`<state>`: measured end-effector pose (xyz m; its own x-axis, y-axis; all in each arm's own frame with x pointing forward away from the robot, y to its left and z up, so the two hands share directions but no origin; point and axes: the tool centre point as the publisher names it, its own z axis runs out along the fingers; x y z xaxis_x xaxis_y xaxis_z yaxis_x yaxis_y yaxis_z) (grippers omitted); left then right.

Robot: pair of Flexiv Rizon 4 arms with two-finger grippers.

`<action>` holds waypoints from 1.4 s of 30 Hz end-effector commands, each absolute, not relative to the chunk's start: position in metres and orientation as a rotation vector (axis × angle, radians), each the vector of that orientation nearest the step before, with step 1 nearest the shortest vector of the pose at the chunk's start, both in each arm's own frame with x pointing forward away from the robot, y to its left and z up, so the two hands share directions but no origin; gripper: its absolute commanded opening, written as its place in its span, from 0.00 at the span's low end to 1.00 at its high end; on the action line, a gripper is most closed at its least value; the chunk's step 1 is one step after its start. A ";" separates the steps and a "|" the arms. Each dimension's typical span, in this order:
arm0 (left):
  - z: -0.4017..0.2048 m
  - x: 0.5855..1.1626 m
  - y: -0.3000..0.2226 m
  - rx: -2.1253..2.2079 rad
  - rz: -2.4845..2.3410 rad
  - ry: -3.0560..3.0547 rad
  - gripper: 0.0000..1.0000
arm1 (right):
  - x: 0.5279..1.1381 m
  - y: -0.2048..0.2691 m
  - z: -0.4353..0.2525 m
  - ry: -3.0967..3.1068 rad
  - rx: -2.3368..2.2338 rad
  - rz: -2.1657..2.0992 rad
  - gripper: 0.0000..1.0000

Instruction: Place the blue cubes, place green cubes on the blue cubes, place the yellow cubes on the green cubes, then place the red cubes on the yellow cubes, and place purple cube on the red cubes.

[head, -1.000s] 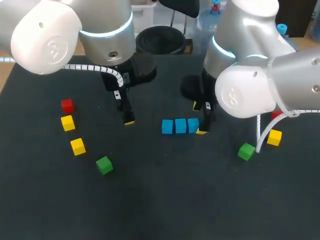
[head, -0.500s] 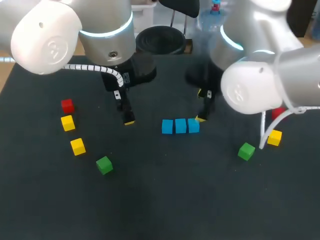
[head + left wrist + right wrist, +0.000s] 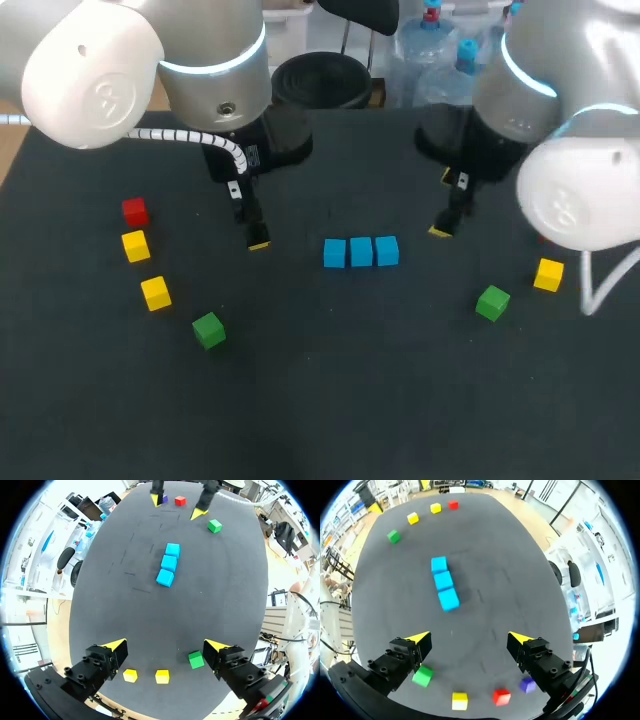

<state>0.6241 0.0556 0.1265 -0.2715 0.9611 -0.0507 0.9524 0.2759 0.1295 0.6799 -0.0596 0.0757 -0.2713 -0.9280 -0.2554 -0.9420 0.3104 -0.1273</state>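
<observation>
Head view: closely spaced blue cubes (image 3: 361, 251) run left-to-right between left hand (image 3: 166, 643) and right hand (image 3: 468, 637), both spread empty.

- Head camera looked down on the table (image 3: 330, 400) from above and behind.
- Wrist cameras hung high, facing each other across it.
- All three shared the blue cubes (image 3: 361, 251).

Bright, even light from above leaves a soft sheen on the left arm's (image 3: 95, 75) white shell.
</observation>
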 end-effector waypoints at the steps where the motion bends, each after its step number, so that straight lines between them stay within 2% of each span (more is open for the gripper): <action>1: 0.126 0.624 0.056 1.816 0.112 2.412 1.00 | 0.662 -0.064 0.102 2.318 -1.683 -0.030 1.00; 8: 0.126 0.624 0.056 1.816 0.112 2.412 1.00 | 0.647 -0.075 0.096 2.456 -1.586 0.005 1.00; 17: 0.126 0.624 0.056 1.816 0.112 2.412 1.00 | 0.634 -0.089 0.057 2.444 -1.369 -0.053 1.00; 31: 0.126 0.624 0.056 1.816 0.112 2.412 1.00 | 0.623 -0.093 0.039 2.590 -1.349 -0.131 1.00; 42: 0.126 0.624 0.056 1.816 0.112 2.412 1.00 | 0.608 -0.102 0.025 2.534 -1.381 0.048 1.00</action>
